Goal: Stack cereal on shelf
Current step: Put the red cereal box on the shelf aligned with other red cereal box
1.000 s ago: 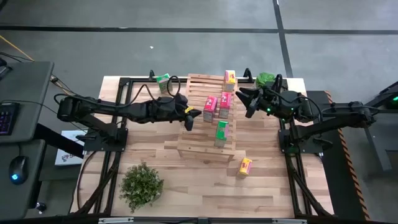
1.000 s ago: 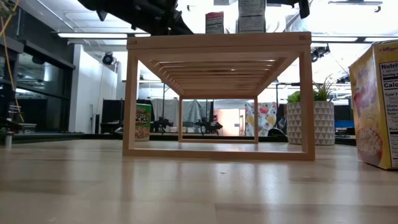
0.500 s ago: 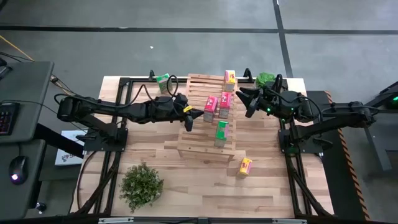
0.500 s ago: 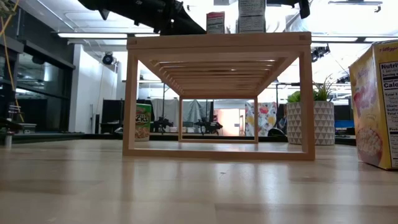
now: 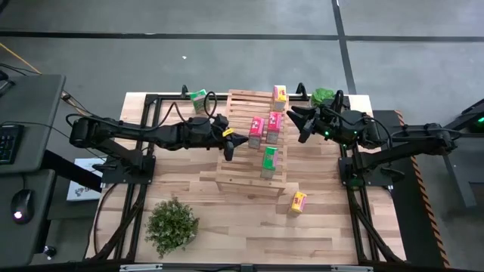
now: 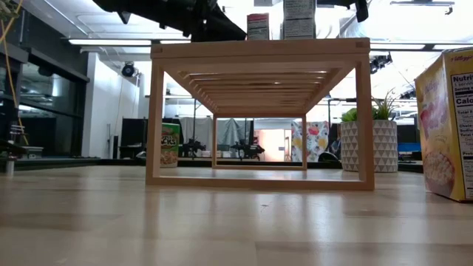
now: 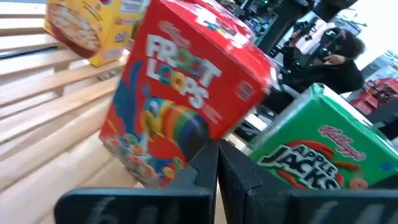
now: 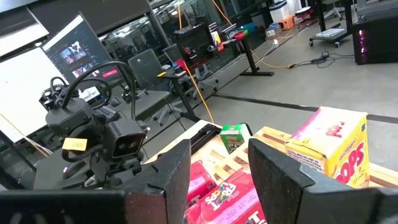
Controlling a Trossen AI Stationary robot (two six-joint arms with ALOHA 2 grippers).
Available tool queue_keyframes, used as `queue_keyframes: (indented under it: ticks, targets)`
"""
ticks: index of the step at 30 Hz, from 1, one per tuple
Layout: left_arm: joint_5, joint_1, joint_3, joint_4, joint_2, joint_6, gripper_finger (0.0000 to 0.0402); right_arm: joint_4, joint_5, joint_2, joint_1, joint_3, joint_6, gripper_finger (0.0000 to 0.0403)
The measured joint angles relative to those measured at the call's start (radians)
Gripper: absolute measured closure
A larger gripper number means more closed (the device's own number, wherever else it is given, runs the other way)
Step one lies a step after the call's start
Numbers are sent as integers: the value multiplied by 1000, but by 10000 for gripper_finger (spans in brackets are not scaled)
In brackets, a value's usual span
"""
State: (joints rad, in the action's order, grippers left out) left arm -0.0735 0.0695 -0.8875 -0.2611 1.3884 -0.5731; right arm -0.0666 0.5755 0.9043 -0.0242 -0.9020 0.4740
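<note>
Wood shelf [image 5: 250, 143] carries four boxes from above; a green box [image 5: 198, 98] and a yellow box [image 5: 299, 202] wait on the table. Left gripper [image 7: 217, 163], fingers together, nudges a red box [image 7: 186, 99], probably straightening it. Right gripper [image 8: 219, 163] hovers apart.

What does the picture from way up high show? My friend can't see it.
From above, the left gripper reaches over a slatted wooden shelf toward two pink-red cereal boxes; a green box and a yellow box also stand on it. Another yellow box and a leafy plant sit on the table; the right gripper waits beside the shelf.
</note>
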Motion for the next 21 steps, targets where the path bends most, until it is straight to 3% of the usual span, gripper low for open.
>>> queue_keyframes:
  ticks: [10,16,21]
  targets:
    - [28,-29,0,0,0,-17,401,-1,0,0,0,0,-1,249]
    - [159,-42,-2,-6,14,72,401,-1,0,0,0,0,-2,249]
    - [138,-18,-17,-3,54,129,401,-5,0,0,0,0,10,249]
